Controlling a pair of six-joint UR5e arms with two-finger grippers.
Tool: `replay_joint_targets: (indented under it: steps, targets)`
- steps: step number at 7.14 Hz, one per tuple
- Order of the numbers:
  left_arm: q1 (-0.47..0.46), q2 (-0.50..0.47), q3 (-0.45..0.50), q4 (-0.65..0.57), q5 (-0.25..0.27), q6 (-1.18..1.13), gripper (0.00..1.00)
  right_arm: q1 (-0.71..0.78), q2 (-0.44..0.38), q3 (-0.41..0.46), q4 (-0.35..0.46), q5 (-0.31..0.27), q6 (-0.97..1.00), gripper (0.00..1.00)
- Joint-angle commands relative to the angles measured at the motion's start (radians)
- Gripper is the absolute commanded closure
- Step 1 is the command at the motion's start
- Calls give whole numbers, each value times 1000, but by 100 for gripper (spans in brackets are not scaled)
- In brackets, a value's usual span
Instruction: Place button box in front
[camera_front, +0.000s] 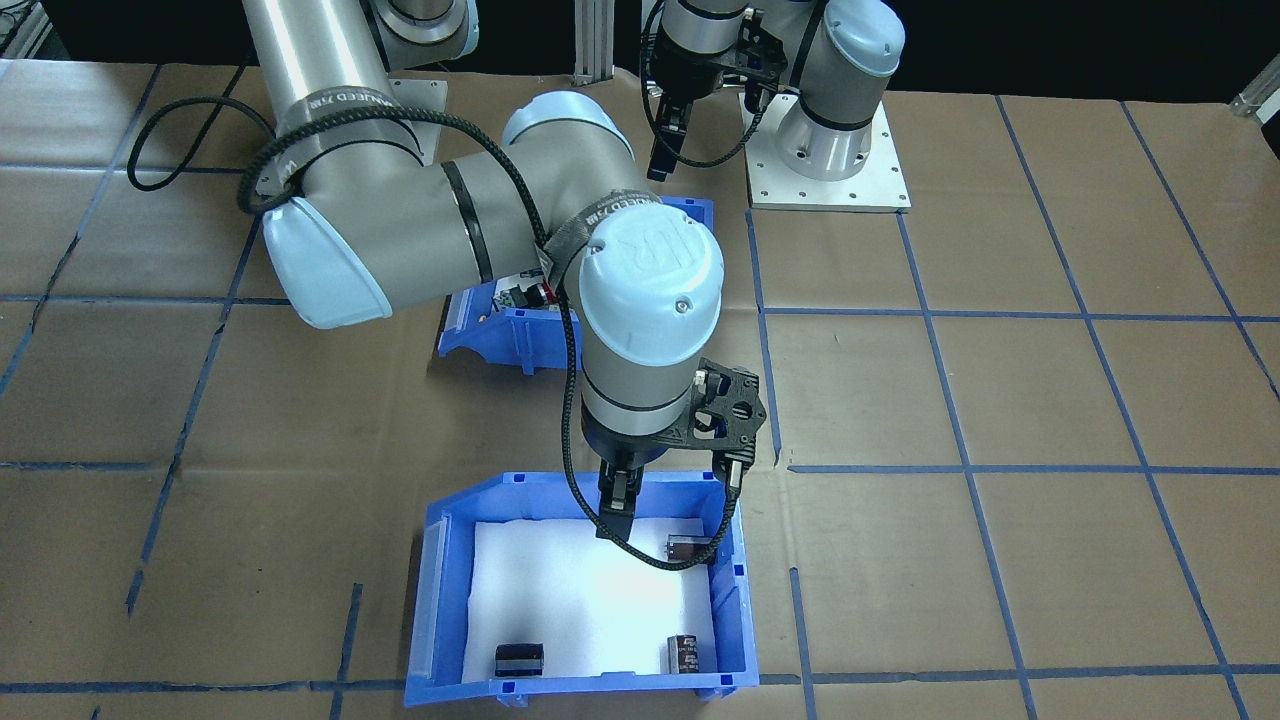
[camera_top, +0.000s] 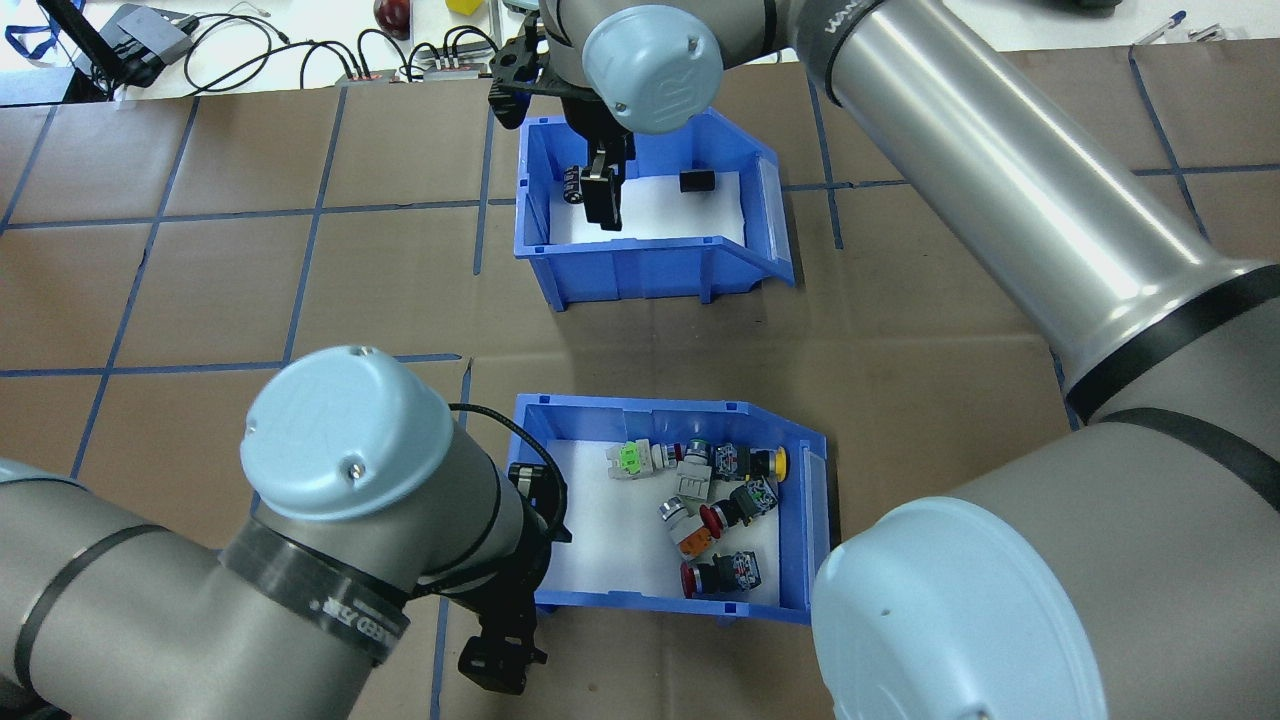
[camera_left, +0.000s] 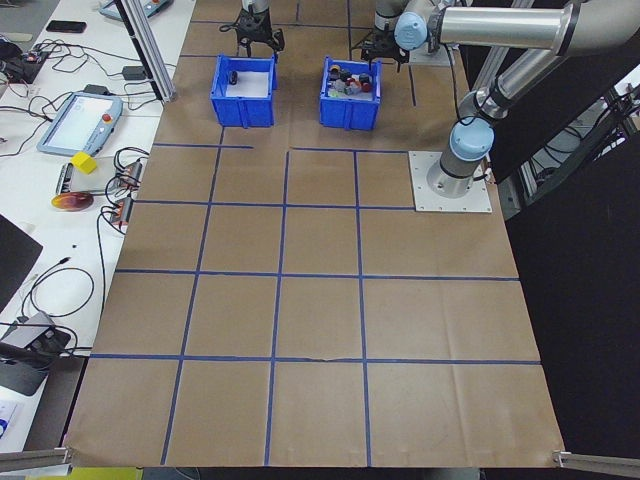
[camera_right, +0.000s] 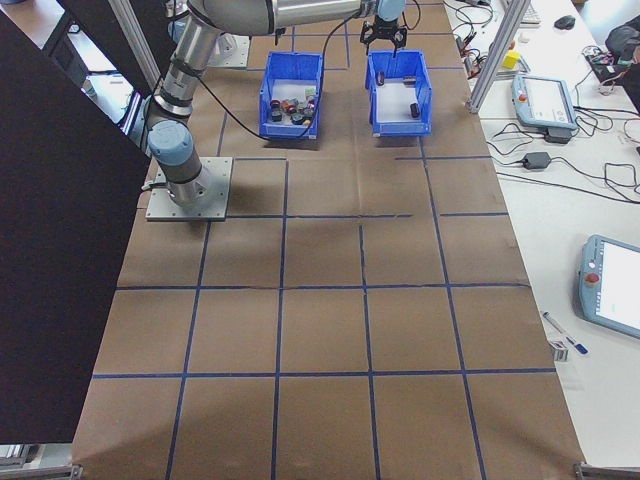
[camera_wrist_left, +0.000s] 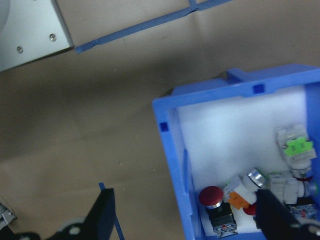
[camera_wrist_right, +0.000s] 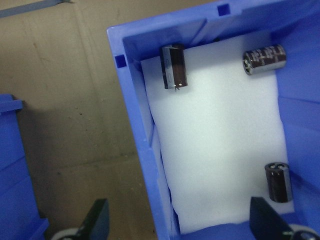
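Overhead exterior, left side first: the left gripper (camera_wrist_left: 190, 220) hovers above the left wall of the button box (camera_top: 700, 415), mostly hidden under its own wrist.

The button box rests on the brown table cover (camera_top: 200, 280) on the robot's near side. The push-button switches (camera_top: 715, 505) are heaped toward the right of its white foam liner (camera_top: 600, 520). The second blue bin (camera_top: 650, 270), holding dark capacitors (camera_wrist_right: 174, 66), stands farther out, well apart.

Risks, as I judge them:
- A grip on a single thin wall may let the box tilt or swing when it is lifted or dragged. The loose switches could then slide toward the open front and spill.
- The inner finger is high above the red mushroom button (camera_wrist_left: 211, 196); if the jaws come down and shut there, it could be nudged or pinched.
- Both arms crowd the same strip of table, so the two bins or the arms could collide if their paths cross.

Left gripper, wrist view: jaws spread wide and hovering well above the box's wall, one finger outside and one over the foam. It grips nothing yet, and it does not touch the wall.

Right gripper (camera_wrist_right: 177, 222): likewise spread, hovering above the capacitor bin and holding nothing.
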Motion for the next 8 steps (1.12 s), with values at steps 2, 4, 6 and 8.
replay_joint_targets:
  steps: [2,4,6,8]
  targets:
    - [-85,-8,-195,376,3,-172,3,5,37,103,-110,-5,-36,0]
    - [-93,-81,-194,438,0,-209,7,5,39,187,-261,-6,-31,5]
    - [-98,-156,-193,476,0,-212,6,5,25,189,-273,-12,-28,52]
    - [-116,-213,-191,492,12,-208,7,2,4,188,-270,-11,-30,80]
